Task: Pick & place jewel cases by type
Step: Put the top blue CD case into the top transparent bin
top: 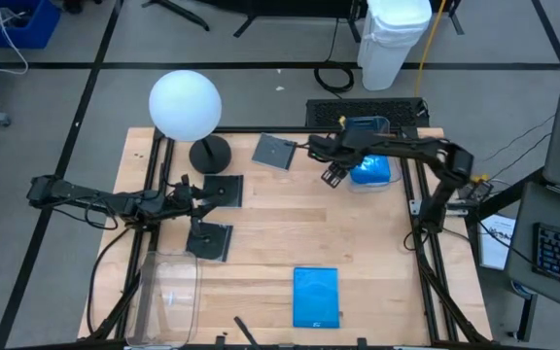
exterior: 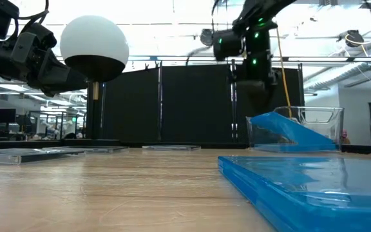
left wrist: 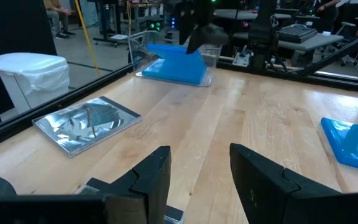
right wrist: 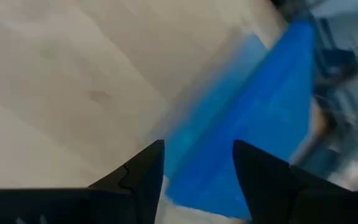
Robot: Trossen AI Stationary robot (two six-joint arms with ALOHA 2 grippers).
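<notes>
High view: wooden table (top: pixel 358 253). Right hand (top: pixel 332 176) hangs at about 1 o'clock from table centre, fingers apart with nothing between them, just beside the clear bin (top: pixel 394 173) at the 2 o'clock edge. That bin holds blue jewel cases (top: pixel 369 171), leaning. A third blue jewel case (top: pixel 316 297) lies flat at 6 o'clock. A grey jewel case (top: pixel 276 151) lies at 12 o'clock near the lamp base (top: pixel 209 154) of the white globe lamp (top: pixel 185 104). Two black jewel cases sit at 9–10 o'clock: one (top: pixel 224 189) closer to the lamp, one (top: pixel 210 241) closer to the front. Left hand (top: pixel 189 201) sits between them, fingers apart, empty. An empty clear bin (top: pixel 168 295) lies at 7 o'clock.

Low view: the flat blue case (exterior: pixel 314 183) fills the right foreground. Behind it the bin (exterior: pixel 321 125) with a blue case (exterior: pixel 288 134) tilted inside. Right arm (exterior: pixel 247 45) is up above the bin, well off the table. Left arm (exterior: pixel 24 51) is raised at left, beside the globe (exterior: pixel 94 42).

Left wrist view: both fingers (left wrist: pixel 148 180) apart, nothing gripped. Grey case (left wrist: pixel 86 121) lies flat at some distance. Blue cases in the bin (left wrist: pixel 176 62) across the table, edge of the flat blue one (left wrist: pixel 353 143) also in frame.

Right wrist view: fingers (right wrist: pixel 138 174) spread, hanging over a tilted blue case (right wrist: pixel 260 124); not clamped on it. Contact: cannot tell, heavy blur.
</notes>
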